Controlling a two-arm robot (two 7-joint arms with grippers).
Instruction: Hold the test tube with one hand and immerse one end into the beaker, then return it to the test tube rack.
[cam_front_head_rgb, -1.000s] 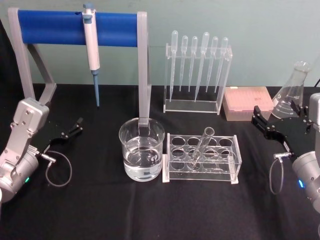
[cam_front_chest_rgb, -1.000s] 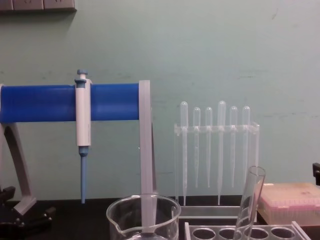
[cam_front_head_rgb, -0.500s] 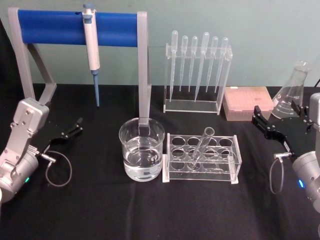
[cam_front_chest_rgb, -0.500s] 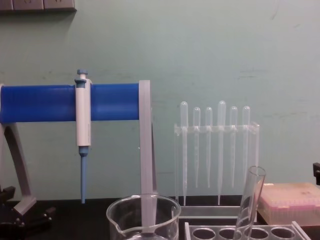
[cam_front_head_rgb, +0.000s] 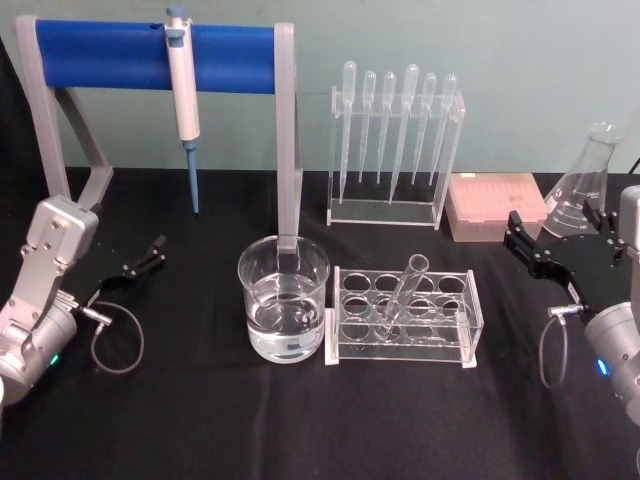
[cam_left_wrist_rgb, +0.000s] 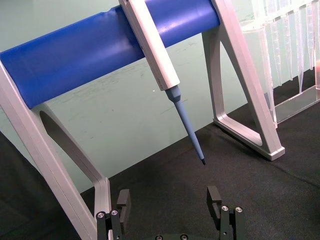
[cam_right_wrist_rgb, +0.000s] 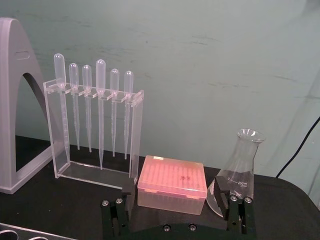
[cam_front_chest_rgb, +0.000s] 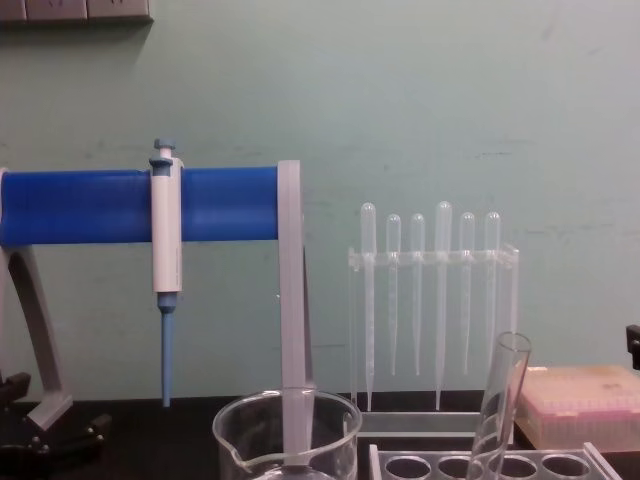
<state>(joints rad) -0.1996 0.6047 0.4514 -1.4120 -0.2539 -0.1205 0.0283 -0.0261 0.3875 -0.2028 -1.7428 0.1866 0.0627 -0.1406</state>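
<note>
Silver arms, black screw-studded fingers (cam_front_head_rgb: 152, 248), looping grey cables (cam_front_head_rgb: 118, 340).

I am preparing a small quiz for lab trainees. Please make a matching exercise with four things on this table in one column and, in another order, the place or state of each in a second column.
1. test tube
2. beaker
3. pipette
4. left gripper

A. hangs on the blue bar of the stand
B. leans tilted in the clear rack
C. open, low at the table's left side, holding nothing
D. holds clear liquid, stands just left of the rack

Pairs: 1-B, 2-D, 3-A, 4-C
</note>
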